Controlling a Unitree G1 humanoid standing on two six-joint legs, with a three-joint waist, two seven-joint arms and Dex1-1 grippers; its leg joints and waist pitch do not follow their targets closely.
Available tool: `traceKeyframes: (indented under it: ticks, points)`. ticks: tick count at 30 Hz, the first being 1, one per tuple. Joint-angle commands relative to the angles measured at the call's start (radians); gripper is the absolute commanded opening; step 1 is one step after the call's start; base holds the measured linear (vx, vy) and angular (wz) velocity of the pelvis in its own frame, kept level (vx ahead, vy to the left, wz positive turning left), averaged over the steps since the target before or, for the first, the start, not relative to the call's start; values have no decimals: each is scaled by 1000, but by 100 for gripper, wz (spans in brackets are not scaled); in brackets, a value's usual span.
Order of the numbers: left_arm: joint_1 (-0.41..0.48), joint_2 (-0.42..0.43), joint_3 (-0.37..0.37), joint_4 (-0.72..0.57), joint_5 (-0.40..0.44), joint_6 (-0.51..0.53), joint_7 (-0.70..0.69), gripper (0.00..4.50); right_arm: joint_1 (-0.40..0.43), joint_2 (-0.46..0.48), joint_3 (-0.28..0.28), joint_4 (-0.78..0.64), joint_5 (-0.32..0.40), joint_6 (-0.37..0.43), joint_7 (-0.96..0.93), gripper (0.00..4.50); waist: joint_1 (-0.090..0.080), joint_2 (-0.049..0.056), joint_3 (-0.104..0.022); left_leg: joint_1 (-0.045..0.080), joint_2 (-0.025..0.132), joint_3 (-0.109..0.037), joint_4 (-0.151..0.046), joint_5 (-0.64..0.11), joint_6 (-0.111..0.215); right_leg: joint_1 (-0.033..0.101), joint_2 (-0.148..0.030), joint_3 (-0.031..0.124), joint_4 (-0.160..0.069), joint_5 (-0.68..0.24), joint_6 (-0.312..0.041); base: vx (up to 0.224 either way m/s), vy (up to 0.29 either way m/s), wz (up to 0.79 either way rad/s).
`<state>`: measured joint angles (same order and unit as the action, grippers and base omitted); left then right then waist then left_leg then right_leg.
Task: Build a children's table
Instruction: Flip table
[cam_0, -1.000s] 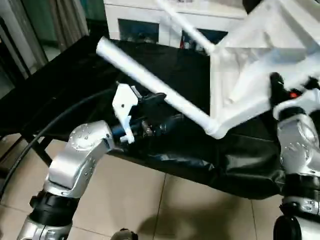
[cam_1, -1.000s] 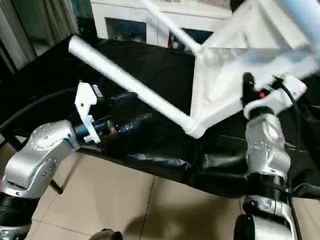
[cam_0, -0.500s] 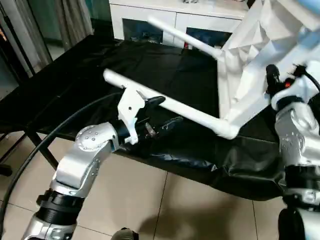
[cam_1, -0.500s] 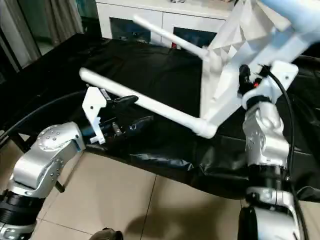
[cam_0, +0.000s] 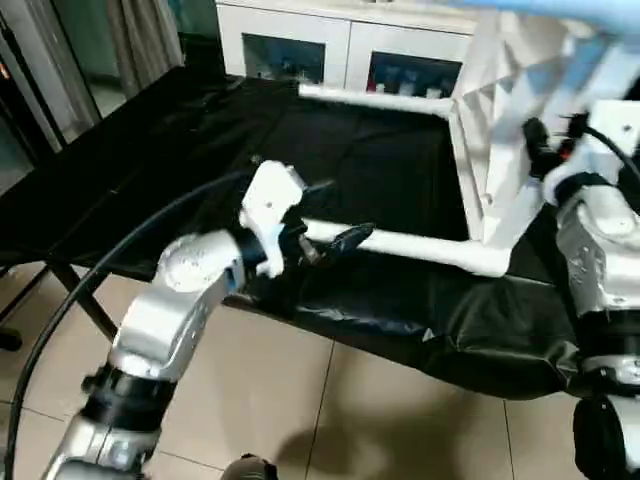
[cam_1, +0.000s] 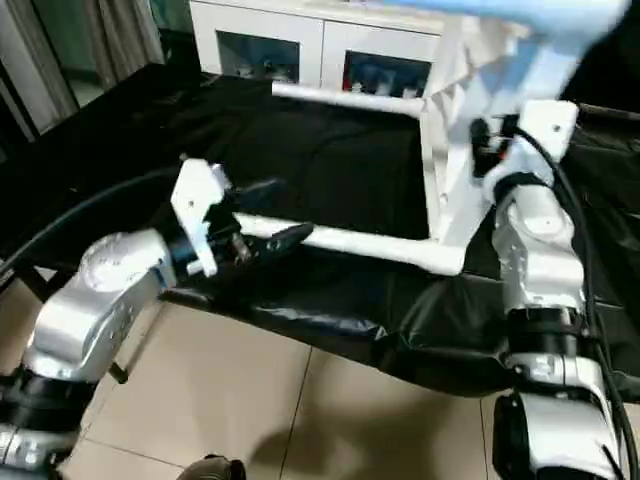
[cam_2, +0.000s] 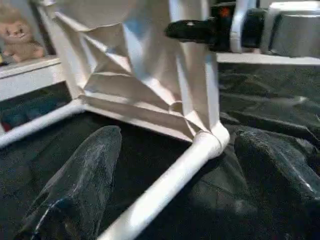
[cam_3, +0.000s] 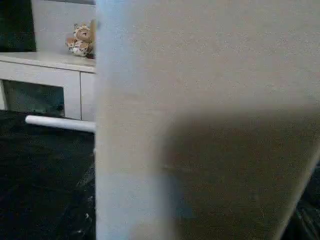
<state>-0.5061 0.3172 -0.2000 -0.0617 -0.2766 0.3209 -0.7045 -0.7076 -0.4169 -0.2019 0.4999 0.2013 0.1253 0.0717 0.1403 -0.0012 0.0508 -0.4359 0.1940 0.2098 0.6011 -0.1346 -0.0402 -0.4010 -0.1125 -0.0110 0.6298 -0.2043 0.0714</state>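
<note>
The children's table stands on its edge at the right, its white top (cam_0: 510, 120) upright with the ribbed underside (cam_2: 125, 65) turned toward my left arm. Two white legs stick out from it to the left. The upper leg (cam_0: 370, 97) and the lower leg (cam_0: 420, 245) both lie along the black cloth. My left gripper (cam_0: 345, 210) is open, with its black fingers in the air above the lower leg. My right gripper (cam_0: 540, 155) is shut on the top's near rim.
A black cloth (cam_0: 150, 150) covers the work table, whose front edge (cam_0: 330, 320) borders a tiled floor (cam_0: 300, 410). A white cabinet with glass doors (cam_0: 300, 50) stands behind, with a plush toy (cam_3: 80, 40) on it. A black cable (cam_0: 90, 280) loops from my left arm.
The table has swung down: its lower leg dropped from slanting in the air onto the cloth, below my left gripper's fingers. The top now stands more upright.
</note>
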Motion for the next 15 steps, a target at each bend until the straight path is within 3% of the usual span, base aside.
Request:
traceKeyframes:
  ticks: [1,6,8,10,11,13,14,15]
  points:
    - [-21,7,-21,17,20,-13,-20,406,-6,-2,0,36,-7,0,0,196,-9,-11,-76,53,16,-13,-69,-273,-53,15,-7,4,-74,-164,-137,0,0,0]
    - [-85,-7,-31,69,56,-33,-13,406,6,27,10,68,-15,-9,5,196,-10,-10,-78,54,16,-16,-70,-287,-62,17,-8,3,-72,-151,-142,0,0,0]
    - [-132,-16,-31,98,75,-32,9,441,26,43,22,67,-22,-14,10,263,-10,-11,-80,54,16,-16,-69,-276,-62,18,-8,2,-70,-131,-148,0,0,0]
    - [-151,-13,-37,104,80,-28,1,445,35,50,24,69,-22,-19,12,271,-10,-10,-80,53,15,-16,-69,-261,-57,19,-7,2,-69,-108,-153,0,0,0]
    - [-172,-2,-53,113,119,-72,2,448,45,59,28,77,-26,-26,14,288,-11,-12,-81,50,14,-18,-69,-250,-53,23,-7,1,-66,-89,-161,0,0,0]
    - [-172,-1,-54,114,121,-74,2,450,46,59,28,77,-26,-26,13,302,-10,-12,-83,50,15,-17,-66,-234,-44,24,-8,1,-65,-64,-167,0,0,0]
    - [-207,16,-82,133,212,-195,21,450,62,83,30,110,-39,-57,-11,312,-9,-10,-84,46,14,-18,-65,-220,-35,26,-7,1,-68,-49,-166,0,0,0]
    - [-212,18,-86,136,225,-215,26,450,64,86,30,118,-42,-63,-18,325,-9,-11,-85,46,14,-18,-65,-217,-35,26,-8,1,-65,-45,-166,0,0,0]
